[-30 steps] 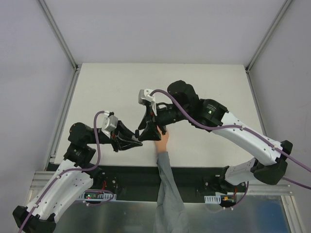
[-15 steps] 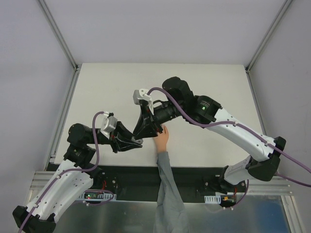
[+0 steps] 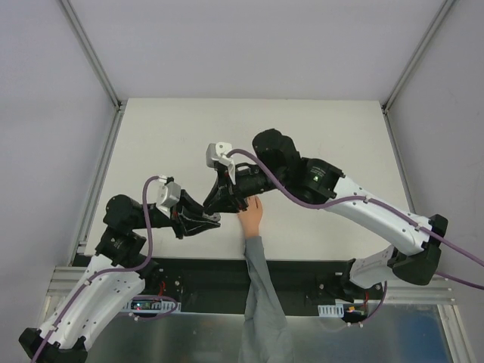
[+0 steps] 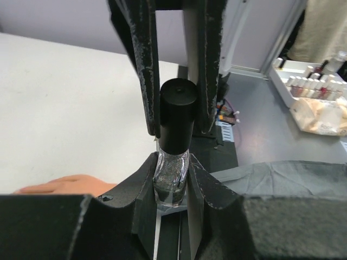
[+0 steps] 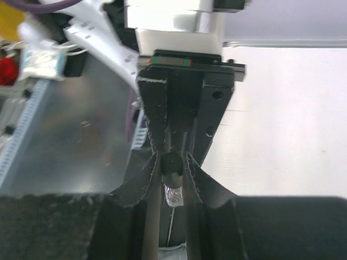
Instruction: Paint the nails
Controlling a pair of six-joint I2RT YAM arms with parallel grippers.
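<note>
The peach mannequin hand (image 3: 252,215) with a grey sleeve (image 3: 261,295) lies at the table's near edge. Its nails are too small to make out, and the fingertips sit partly under my right gripper. My left gripper (image 3: 210,221) (image 4: 172,176) is shut on the glass body of a small nail polish bottle (image 4: 172,176), just left of the hand. My right gripper (image 3: 227,203) (image 5: 172,162) comes from the other side, its fingers (image 4: 143,70) closed on the bottle's black cap (image 4: 177,116) (image 5: 172,162). The hand's edge shows in the left wrist view (image 4: 65,185).
A white tray of several polish bottles (image 4: 312,89) stands off the table on the metal bench. The black base rail (image 3: 302,272) runs along the near edge. Grey sleeve cloth (image 4: 293,179) lies beside the left gripper.
My right gripper has moved left from over the hand's fingertips to the bottle in my left gripper, and now grips its cap. The left gripper shifted slightly.
</note>
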